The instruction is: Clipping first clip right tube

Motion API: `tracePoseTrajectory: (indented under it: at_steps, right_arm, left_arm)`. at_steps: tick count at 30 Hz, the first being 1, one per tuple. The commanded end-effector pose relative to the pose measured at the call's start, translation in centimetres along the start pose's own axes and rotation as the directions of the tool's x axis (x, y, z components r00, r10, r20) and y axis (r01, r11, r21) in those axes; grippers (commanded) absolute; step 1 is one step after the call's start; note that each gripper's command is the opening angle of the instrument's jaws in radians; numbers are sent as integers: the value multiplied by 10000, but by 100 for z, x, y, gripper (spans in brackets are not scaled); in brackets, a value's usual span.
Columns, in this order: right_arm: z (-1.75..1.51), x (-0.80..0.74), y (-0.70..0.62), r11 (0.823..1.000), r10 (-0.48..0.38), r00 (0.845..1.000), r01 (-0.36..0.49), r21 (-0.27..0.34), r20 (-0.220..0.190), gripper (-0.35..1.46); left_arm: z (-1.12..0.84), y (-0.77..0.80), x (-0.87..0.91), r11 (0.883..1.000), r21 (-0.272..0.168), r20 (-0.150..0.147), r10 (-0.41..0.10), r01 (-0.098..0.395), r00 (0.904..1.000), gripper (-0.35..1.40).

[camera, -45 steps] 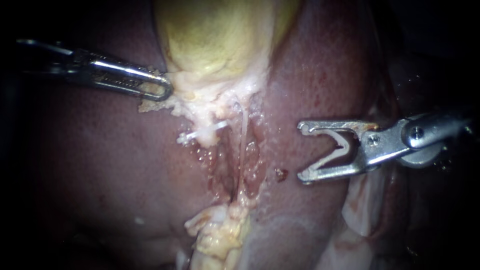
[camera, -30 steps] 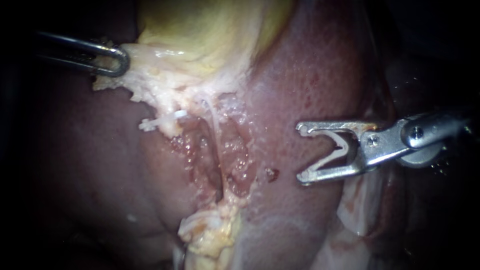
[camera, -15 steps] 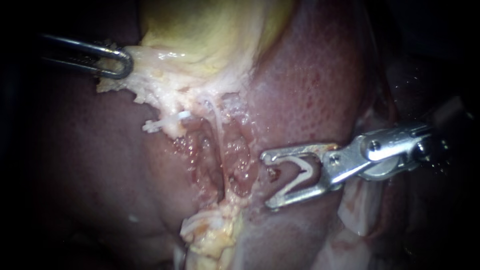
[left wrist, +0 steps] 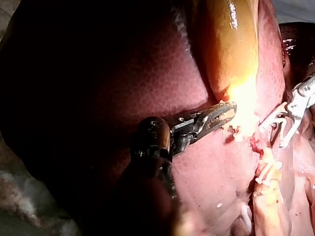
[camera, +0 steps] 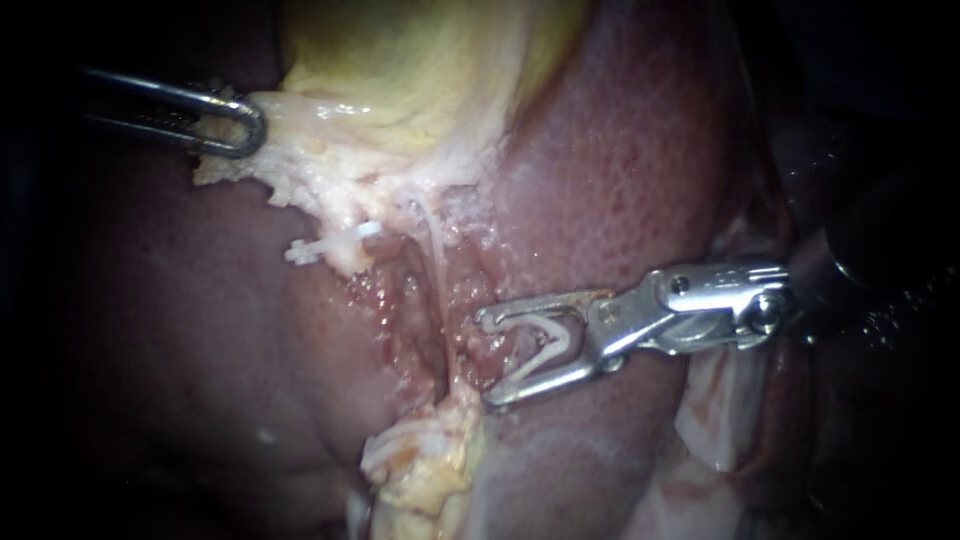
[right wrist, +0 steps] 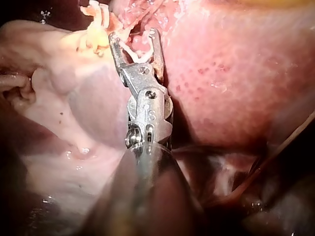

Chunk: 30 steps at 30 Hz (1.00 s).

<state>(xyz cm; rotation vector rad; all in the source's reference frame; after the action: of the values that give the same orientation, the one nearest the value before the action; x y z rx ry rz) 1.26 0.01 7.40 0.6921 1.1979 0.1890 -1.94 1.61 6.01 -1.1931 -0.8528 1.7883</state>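
Endoscope view: right pincer point(camera: 486, 359), spread, holds a white clip point(camera: 547, 343) by the tube point(camera: 434, 250); left pincer point(camera: 238, 126) pinches gallbladder point(camera: 400, 70)

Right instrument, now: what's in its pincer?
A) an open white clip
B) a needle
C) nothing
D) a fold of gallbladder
A: a white V-shaped clip sits spread open inside the right instrument's pincer, with one leg lying along each metal arm.
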Motion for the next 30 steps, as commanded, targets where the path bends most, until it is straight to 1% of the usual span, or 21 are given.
tracePoseTrajectory:
  at_steps: [1,6,12,16,18,21,24,30]
  right_arm:
    - [3,-1,2,9999,160,9998,-160,-22,-80,49]
    - [19,-1,6,9990,447,9973,-448,-5,-587,49]
    - [37,5,11,9964,847,9862,-839,119,-1424,49]
    - [45,10,10,9951,984,9777,-958,234,-1856,49]
    - [49,13,7,9941,1084,9727,-1040,323,-2051,49]
    - [52,17,0,9940,1063,9707,-978,497,-2157,49]
    - [53,25,-10,9931,1057,9718,-923,723,-2107,49]
    - [48,47,-33,9894,1105,9726,-882,1152,-2048,46]
  left_arm:
    - [0,0,0,10000,0,0,0,0,10000,-35]
    - [0,1,0,10000,3,-1,-1,1,10000,-35]
    - [0,1,0,10000,5,-2,-2,2,10000,-35]
    - [0,2,0,10000,7,-3,-2,2,10000,-35]
    - [0,2,0,10000,7,-3,-3,3,10000,-35]
    - [0,2,0,10000,8,-4,-3,3,10000,-35]
    - [0,2,0,10000,8,-4,-3,3,10000,-35]
    - [1,2,0,10000,10,-5,-4,4,10000,-35]
